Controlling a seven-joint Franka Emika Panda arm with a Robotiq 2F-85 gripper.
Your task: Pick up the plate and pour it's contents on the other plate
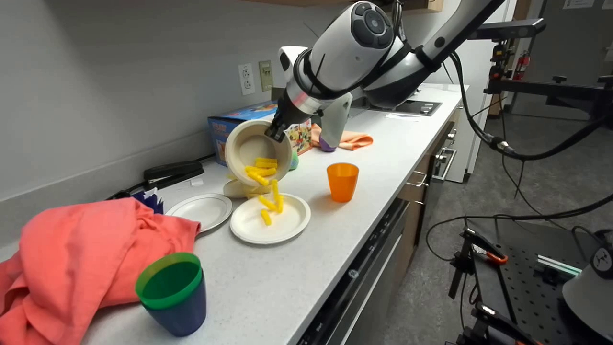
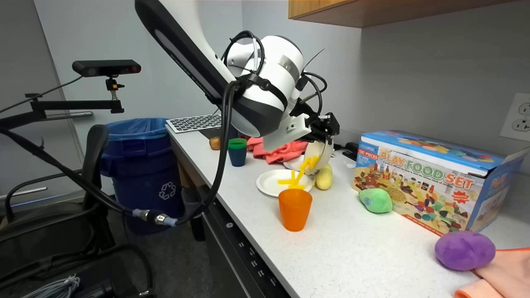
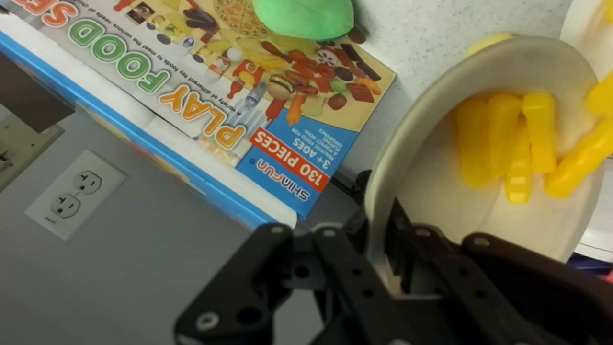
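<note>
End effector (image 3: 378, 230) gripping its rim, the cream bowl-like plate (image 1: 250, 145) hangs tilted toward the white plate (image 1: 254, 231) on the counter (image 1: 258, 287), apparently angled so gravity carries the yellow pieces (image 3: 539, 132) across; some already lie below, others sit inside.

The white counter (image 1: 268, 278) carries a large white plate (image 1: 251, 228), orange cup (image 1: 343, 183), play-food box (image 2: 414, 176) and coral cloth (image 1: 91, 254).

Wrist view: white plate (image 3: 577, 28), some yellow pieces (image 3: 602, 98) cut by right edge; green toy (image 3: 306, 17) by top
</note>
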